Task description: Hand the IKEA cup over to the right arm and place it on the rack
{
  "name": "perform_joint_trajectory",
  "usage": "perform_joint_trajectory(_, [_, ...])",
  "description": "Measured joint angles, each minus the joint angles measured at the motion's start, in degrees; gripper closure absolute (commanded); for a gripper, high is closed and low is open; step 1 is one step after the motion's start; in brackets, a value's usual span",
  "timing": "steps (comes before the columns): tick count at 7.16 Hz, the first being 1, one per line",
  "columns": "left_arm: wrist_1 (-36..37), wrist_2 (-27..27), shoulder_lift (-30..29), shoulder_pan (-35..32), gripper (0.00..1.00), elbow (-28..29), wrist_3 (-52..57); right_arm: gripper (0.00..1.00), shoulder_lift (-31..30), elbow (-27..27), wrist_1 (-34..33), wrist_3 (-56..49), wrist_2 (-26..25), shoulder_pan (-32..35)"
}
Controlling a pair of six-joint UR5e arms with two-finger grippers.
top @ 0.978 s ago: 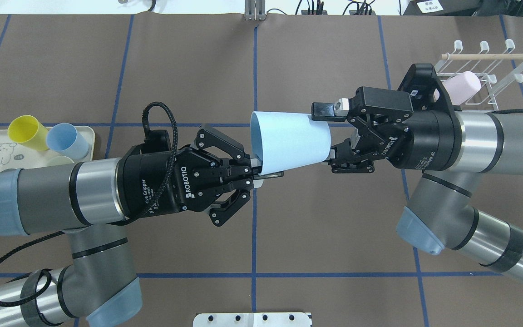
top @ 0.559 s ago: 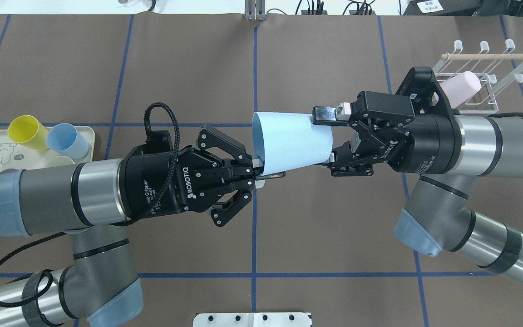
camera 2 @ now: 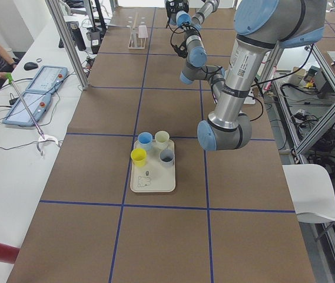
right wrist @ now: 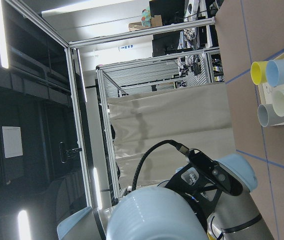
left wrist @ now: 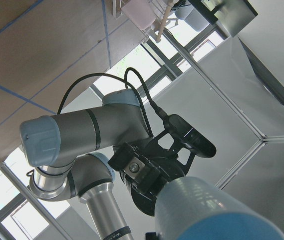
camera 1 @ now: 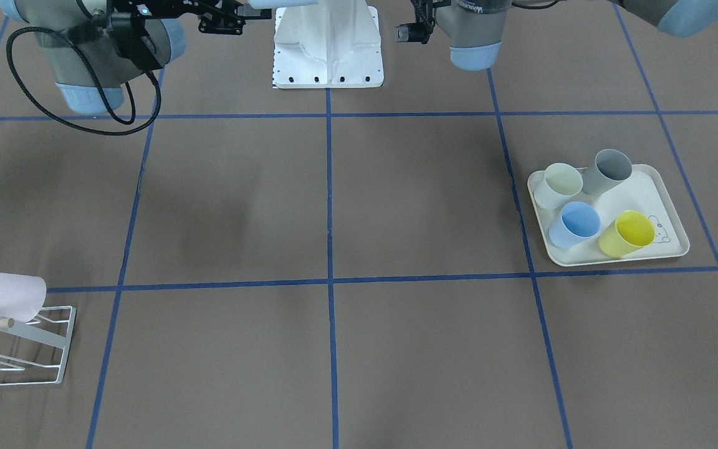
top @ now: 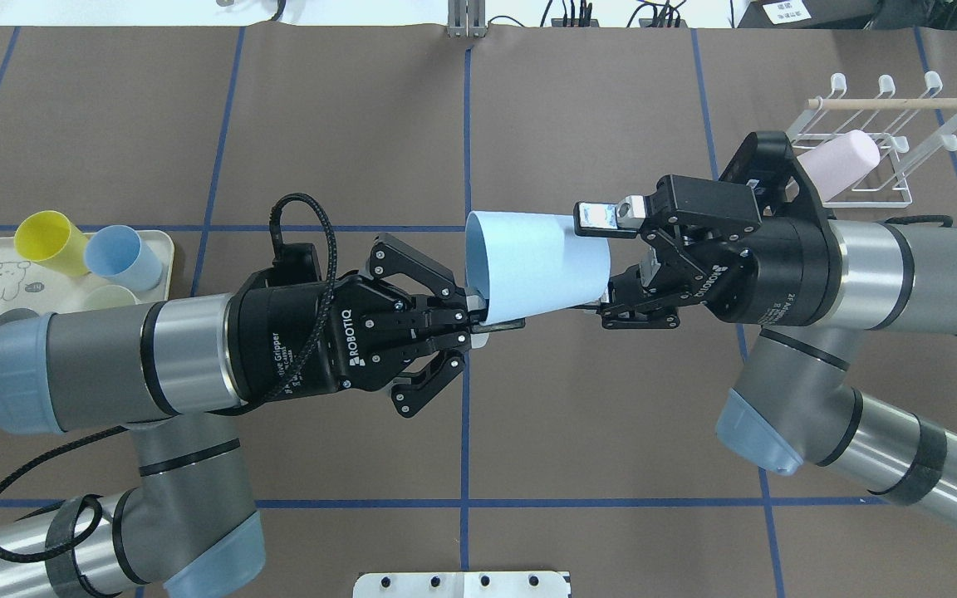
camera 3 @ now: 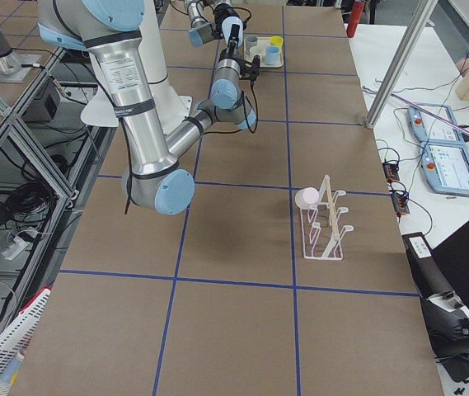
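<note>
Right pincer (top: 601,262) has slid in and now straddles the base of the blue cup (top: 537,262), jaws still apart. Left pincer (top: 478,320) is clenched on the rim, mid-air over the table (top: 362,124). Handover looks imminent.

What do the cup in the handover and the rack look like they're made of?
The cup: likely plastic, matte pale blue, thin even wall, no glare. The rack: seemingly white-coated metal wire, thin bent bars; its rod looks like bare light wood.

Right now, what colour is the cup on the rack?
Pale pink cup; overhead view shows it best.
</note>
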Motion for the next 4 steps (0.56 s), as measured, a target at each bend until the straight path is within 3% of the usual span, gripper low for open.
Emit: perform_joint_trajectory(4, [0.0,0.0,0.1,0.6,1.00,0.0,0.1,0.60,0.3,-0.1,0.1,0.0,0.0,0.0])
